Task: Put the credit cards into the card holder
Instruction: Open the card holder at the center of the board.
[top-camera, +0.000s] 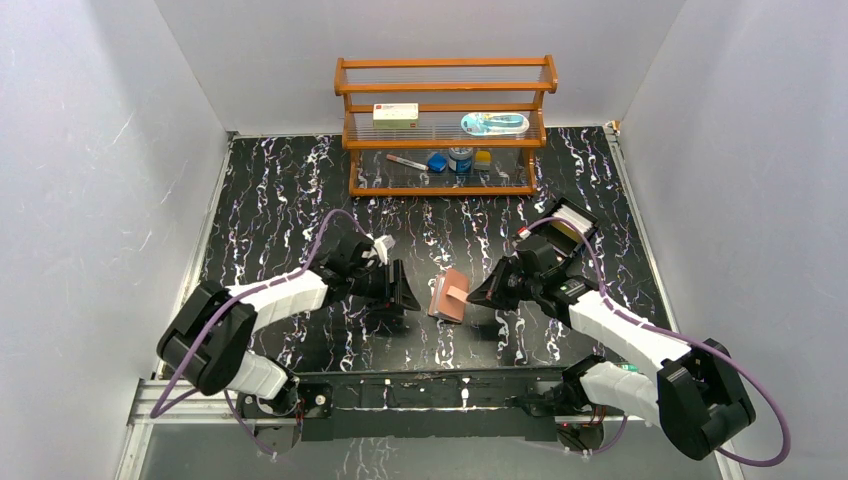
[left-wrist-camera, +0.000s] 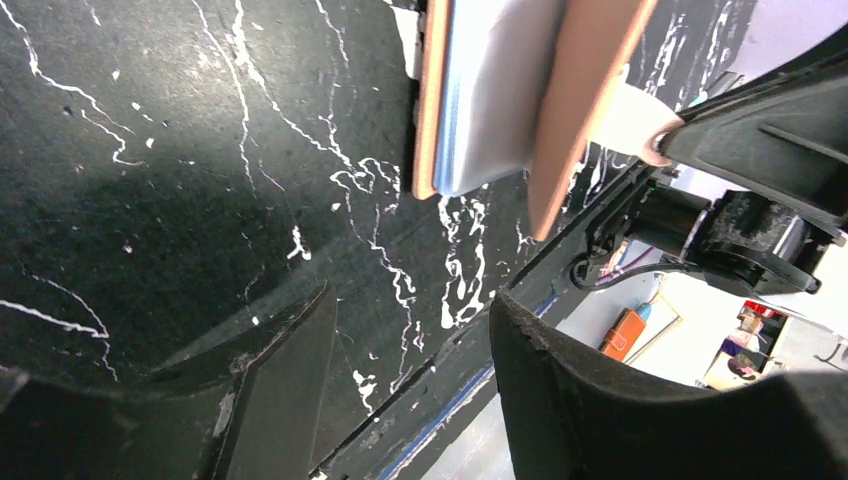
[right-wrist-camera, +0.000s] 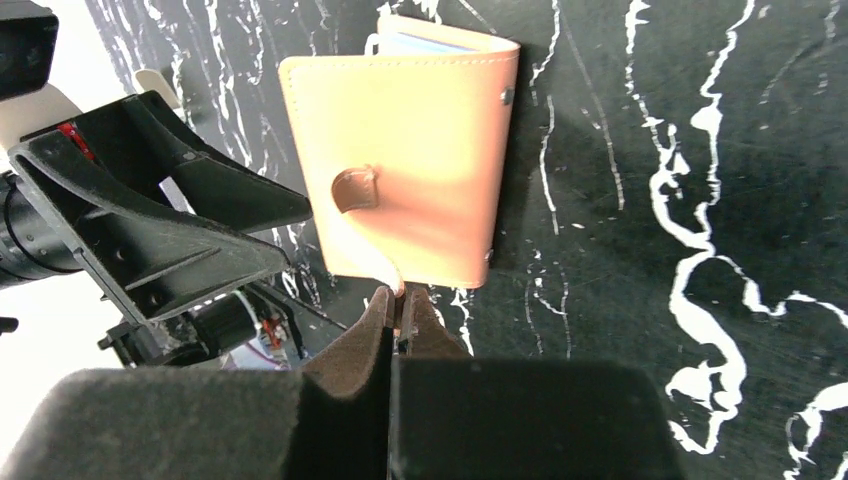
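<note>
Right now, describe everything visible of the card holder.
The card holder is a small tan-pink wallet, leather by its look, with small metal studs along one edge and a curved snap tab. Bluish-grey sleeves show between its covers. It lies on the black marbled table between the arms, top cover lifted ajar. The right end effector is shut on the tab's end; the left end effector stands open beside it, not touching.
</note>
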